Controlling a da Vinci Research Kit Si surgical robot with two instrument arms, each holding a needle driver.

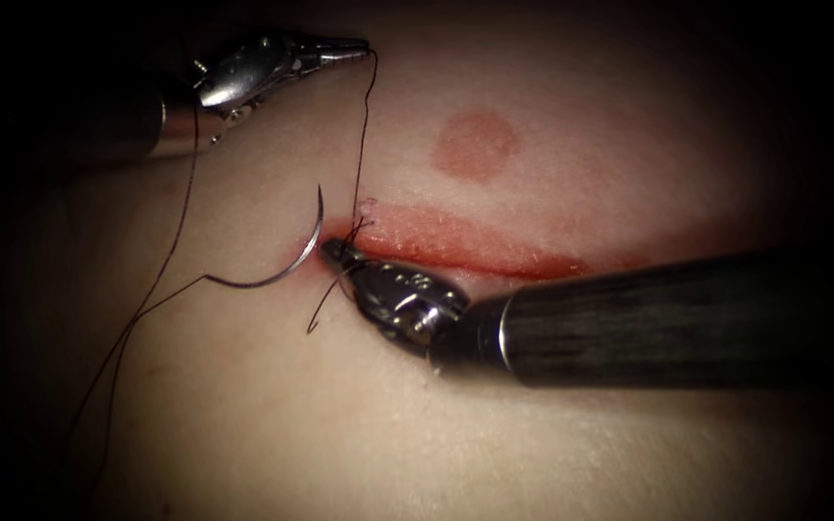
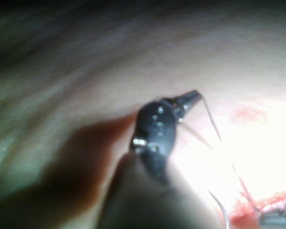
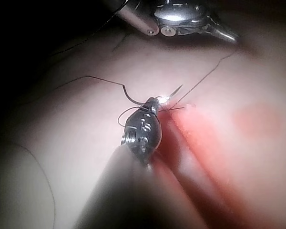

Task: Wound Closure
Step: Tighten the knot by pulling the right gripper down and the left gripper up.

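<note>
The right hand (image 1: 332, 249) comes in from the right along the near side of the cut (image 1: 465, 246), its jaws pressed together on the short thread ends at the cut's left end. The needle is free beside the jaws. The needle lies just left of the cut, over the tissue (image 1: 533, 434); whether any of it sits in the tissue cannot be told. Its point rises toward the far side, the curve bows to the right and near, and its thread end trails off to the left. The thread (image 1: 161, 289) leaves that end and runs down to the near left. The left hand (image 1: 357, 45) hangs at the far left, well away from the cut, its jaws pinched on another run of thread at its tip. That strand drops almost straight down to the left end of the cut, where short dark ends (image 1: 325, 309) stick out beside the right hand. A round red mark (image 1: 476, 144) lies on the tissue beyond the cut.
</note>
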